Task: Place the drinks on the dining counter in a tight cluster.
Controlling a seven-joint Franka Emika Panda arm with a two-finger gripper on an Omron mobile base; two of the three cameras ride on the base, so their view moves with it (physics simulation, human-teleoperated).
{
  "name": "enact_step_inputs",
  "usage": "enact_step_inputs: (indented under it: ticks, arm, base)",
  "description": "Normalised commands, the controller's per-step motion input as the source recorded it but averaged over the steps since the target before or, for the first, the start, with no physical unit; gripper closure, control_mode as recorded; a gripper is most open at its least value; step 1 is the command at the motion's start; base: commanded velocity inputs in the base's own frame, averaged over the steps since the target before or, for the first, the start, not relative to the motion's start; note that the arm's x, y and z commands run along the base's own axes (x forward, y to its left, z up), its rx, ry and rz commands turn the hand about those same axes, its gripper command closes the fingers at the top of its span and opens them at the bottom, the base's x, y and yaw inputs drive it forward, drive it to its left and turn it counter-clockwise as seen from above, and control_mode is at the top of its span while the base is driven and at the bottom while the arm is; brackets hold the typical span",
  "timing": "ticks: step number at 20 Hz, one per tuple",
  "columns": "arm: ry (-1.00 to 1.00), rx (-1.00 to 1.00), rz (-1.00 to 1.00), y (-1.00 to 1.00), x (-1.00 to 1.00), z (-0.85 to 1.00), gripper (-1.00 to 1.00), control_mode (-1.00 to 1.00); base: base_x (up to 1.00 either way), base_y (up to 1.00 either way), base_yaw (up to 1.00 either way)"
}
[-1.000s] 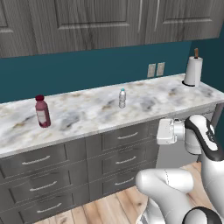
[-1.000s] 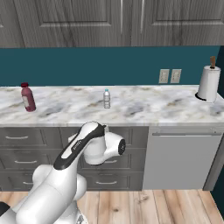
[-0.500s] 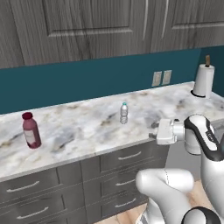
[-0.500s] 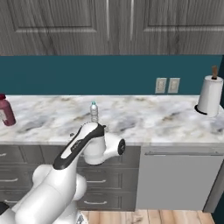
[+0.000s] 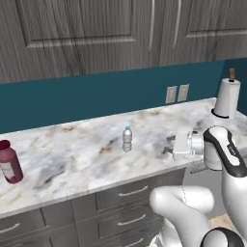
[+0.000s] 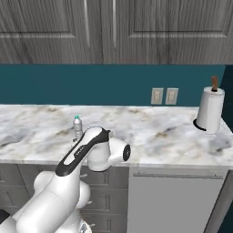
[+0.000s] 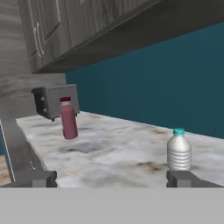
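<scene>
A clear water bottle [image 5: 127, 139] with a teal cap stands upright on a marble counter [image 5: 87, 159] backed by teal wall. It also appears in the right base view, water bottle [image 6: 78, 127], beside my arm. The pink-red juice bottle [image 5: 9, 161] stands far to the left on the same counter. My gripper [image 5: 170, 145] hovers at counter height right of the water bottle, open and empty. In the hand view the gripper [image 7: 114, 179] faces along the counter, with the water bottle [image 7: 179, 151] close on the right and the juice bottle [image 7: 68, 119] farther off. The dining counter is out of view.
A paper towel roll [image 5: 226, 99] stands at the counter's right end, right of the wall outlets [image 5: 176, 93]. A grey toaster [image 7: 54, 100] sits behind the juice bottle. Grey drawers [image 5: 130, 193] run under the counter, and upper cabinets [image 6: 113, 27] hang above.
The base has driven closer to the counter, so both base views shifted: the bottles slid left and look larger. The gripper stays open.
</scene>
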Motion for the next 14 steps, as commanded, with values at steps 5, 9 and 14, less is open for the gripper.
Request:
enact_step_inputs:
  ticks: [5,9,14]
  arm:
    - [0.00,0.00,0.00,0.00,0.00,0.00,-1.00,1.00]
    - [0.00,0.00,0.00,0.00,0.00,0.00,-1.00,1.00]
    - [0.00,0.00,0.00,0.00,0.00,0.00,-1.00,1.00]
  base:
    - [0.60,-0.12,0.02]
    - [0.43,-0.08,0.20]
    - [0.49,-0.13,0.21]
